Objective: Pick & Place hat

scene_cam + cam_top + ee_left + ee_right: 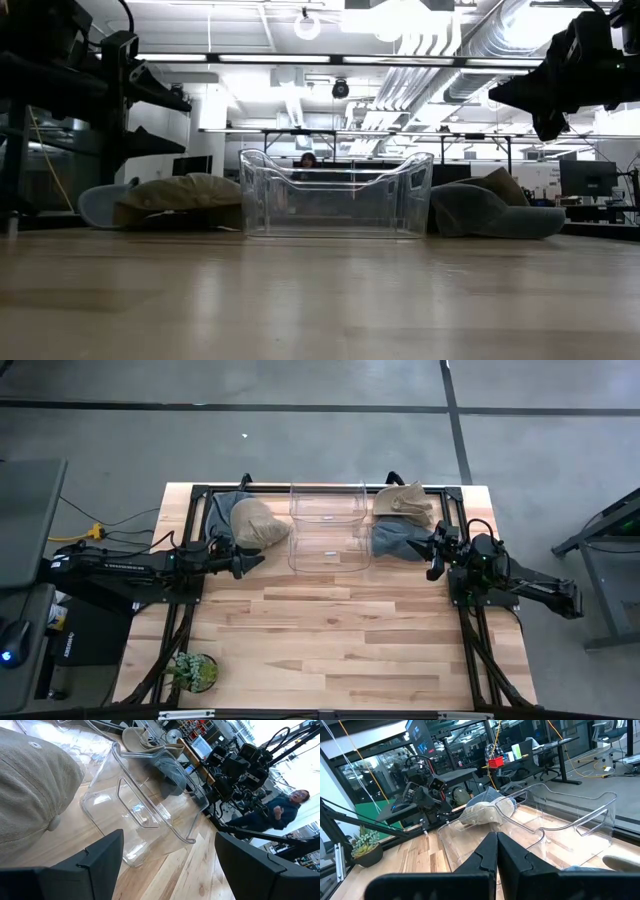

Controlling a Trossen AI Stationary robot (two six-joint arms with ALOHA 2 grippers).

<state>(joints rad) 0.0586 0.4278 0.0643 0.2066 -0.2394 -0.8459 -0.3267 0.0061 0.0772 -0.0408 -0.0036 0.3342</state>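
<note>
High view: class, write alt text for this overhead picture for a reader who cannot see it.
A clear plastic bin sits empty at the far middle of a wooden table, with hats on both sides: a tan hat left, a beige hat and grey hat right. The left gripper and right gripper flank the bin.

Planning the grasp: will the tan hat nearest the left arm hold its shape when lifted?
Probably not. The tan hat lies slumped and creased, so it looks like soft cloth that would sag. It likely weighs little. Its brim may droop from the open left end effector.
</note>
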